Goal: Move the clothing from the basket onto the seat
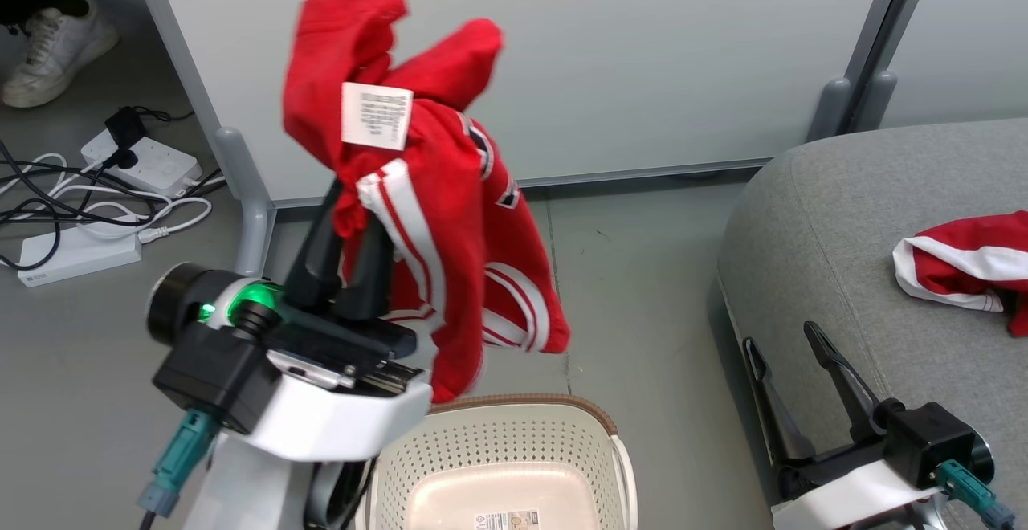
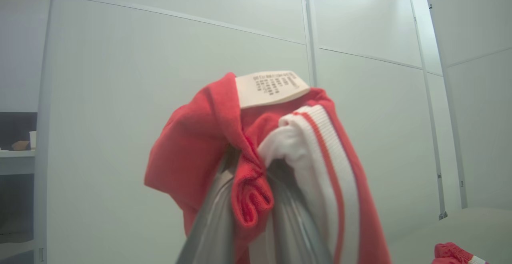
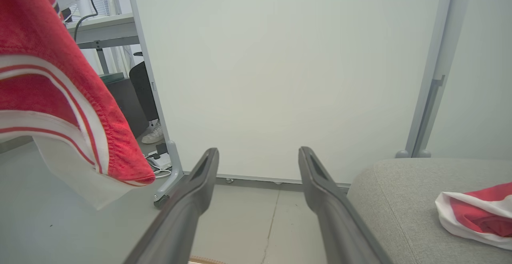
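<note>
Gripping red shorts (image 1: 458, 217) in nearly closed left end effector (image 1: 353, 209) above laundry basket (image 1: 522, 405); holding right end effector (image 1: 777, 337) wide open, empty; carry high and rightward onto sofa cushion (image 1: 827, 217).

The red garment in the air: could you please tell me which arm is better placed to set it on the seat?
Right, probably, though the left hand grips the red garment above the basket. The right hand hangs open and empty beside the grey seat.
</note>
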Robot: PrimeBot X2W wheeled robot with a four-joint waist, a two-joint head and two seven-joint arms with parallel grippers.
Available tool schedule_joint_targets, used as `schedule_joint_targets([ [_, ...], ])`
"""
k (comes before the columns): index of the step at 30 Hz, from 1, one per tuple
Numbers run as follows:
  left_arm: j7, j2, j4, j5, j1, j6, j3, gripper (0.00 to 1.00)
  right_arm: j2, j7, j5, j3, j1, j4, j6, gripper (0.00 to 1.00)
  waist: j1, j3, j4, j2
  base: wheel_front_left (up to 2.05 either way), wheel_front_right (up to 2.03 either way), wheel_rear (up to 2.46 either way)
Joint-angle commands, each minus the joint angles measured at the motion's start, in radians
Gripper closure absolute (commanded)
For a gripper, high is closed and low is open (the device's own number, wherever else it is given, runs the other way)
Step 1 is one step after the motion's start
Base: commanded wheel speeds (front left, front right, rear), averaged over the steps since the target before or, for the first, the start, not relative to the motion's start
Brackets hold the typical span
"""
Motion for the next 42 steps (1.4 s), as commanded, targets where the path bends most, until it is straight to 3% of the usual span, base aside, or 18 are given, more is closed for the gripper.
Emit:
schedule_joint_targets([
  [1,-0.001,0.001,-0.007,-0.006,-0.007,-0.006,-0.002,1.0,-0.002,-0.004,0.005,0.0,0.003,-0.004,0.0,0.0,0.0001,0.0,-0.001,-0.0001,0.0,0.0,0.0],
  [8,-0.001,0.002,-0.036,-0.022,0.003,-0.034,-0.106,1.0,0.0,-0.004,0.004,0.0,0.001,-0.007,0.0,0.0,0.0001,0.004,-0.009,-0.0001,0.0,0.0,0.0],
  [19,-0.001,0.002,-0.027,-0.055,0.015,-0.022,-0.15,1.0,-0.005,-0.004,0.021,0.001,0.014,-0.024,0.0,0.0,0.0001,0.014,-0.02,-0.0001,0.0,0.0,0.0],
  [21,-0.001,0.002,-0.024,-0.046,0.016,-0.023,-0.14,1.0,-0.022,-0.004,0.027,0.018,0.013,-0.04,0.0,0.0,0.0001,0.016,-0.028,-0.0001,0.0,0.0,0.0],
  [31,-0.001,0.001,-0.012,-0.022,0.023,-0.036,-0.129,1.0,-0.213,-0.004,0.102,0.292,-0.032,-0.255,0.0,0.0,0.0001,0.03,-0.054,-0.0001,0.0,0.0,0.0],
  [36,-0.001,0.001,-0.009,-0.02,0.029,-0.045,-0.139,1.0,-0.241,-0.004,0.117,0.309,-0.054,-0.277,0.0,0.0,0.0001,0.031,-0.051,-0.0001,0.0,0.0,0.0],
  [42,-0.001,0.001,-0.008,-0.03,0.031,-0.086,-0.19,1.0,-0.267,-0.004,0.117,0.332,-0.089,-0.273,0.0,0.0,0.0001,0.037,-0.037,-0.0001,0.0,0.0,0.0],
])
